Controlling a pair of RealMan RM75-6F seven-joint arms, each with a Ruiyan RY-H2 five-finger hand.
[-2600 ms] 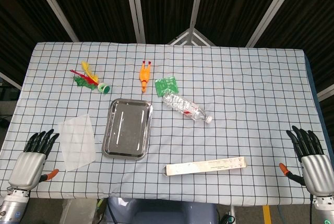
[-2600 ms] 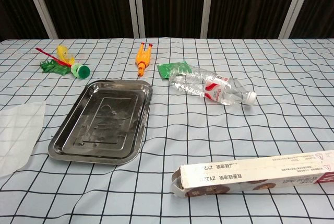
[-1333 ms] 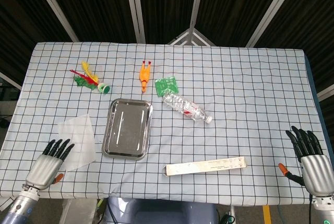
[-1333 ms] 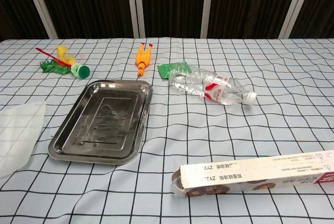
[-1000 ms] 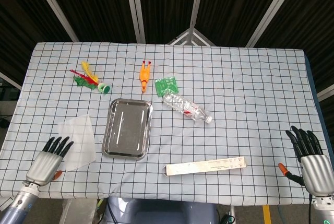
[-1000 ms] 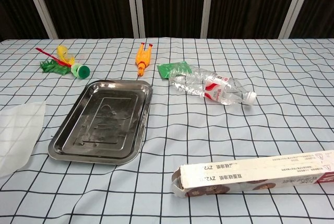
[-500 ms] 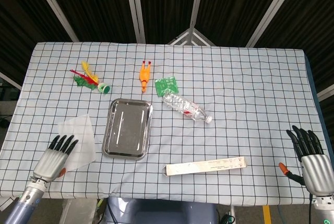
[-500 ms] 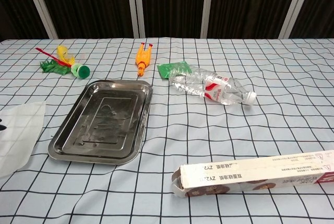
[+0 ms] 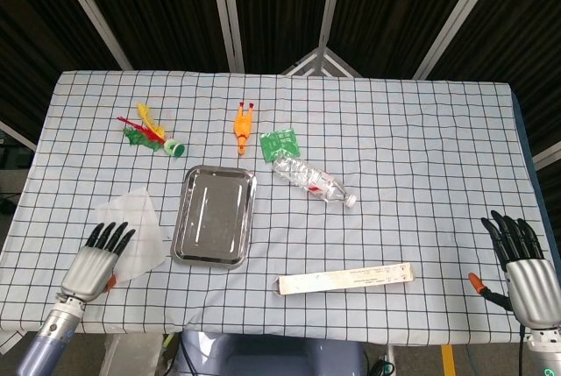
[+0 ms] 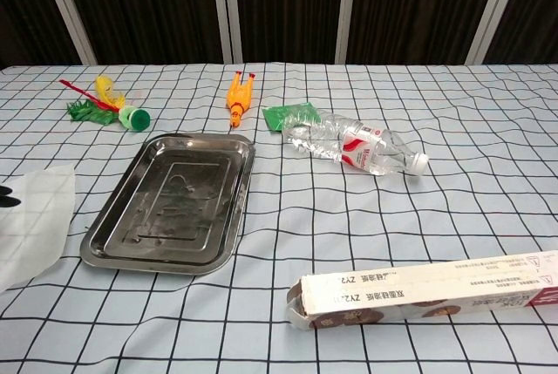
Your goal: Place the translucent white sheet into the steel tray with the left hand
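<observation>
The translucent white sheet point(image 9: 136, 223) point(image 10: 33, 217) lies flat on the checked cloth, just left of the steel tray point(image 9: 216, 215) point(image 10: 170, 202). The tray holds nothing. My left hand point(image 9: 93, 261) is open with fingers spread, its dark fingertips point(image 10: 4, 193) over the sheet's near-left corner. In the chest view only those tips peek in at the left edge. My right hand point(image 9: 522, 268) hovers open at the table's near-right corner, far from both.
A long cardboard box point(image 9: 344, 279) lies near the front edge. A crushed plastic bottle point(image 9: 313, 180), a green packet point(image 9: 280, 144), an orange rubber chicken point(image 9: 243, 125) and a feathered shuttlecock toy point(image 9: 151, 133) lie behind the tray.
My left hand has come down and slightly to the right until its fingertips reach over the sheet's corner. The sheet has shifted slightly to the right; the tray and right hand have stayed put.
</observation>
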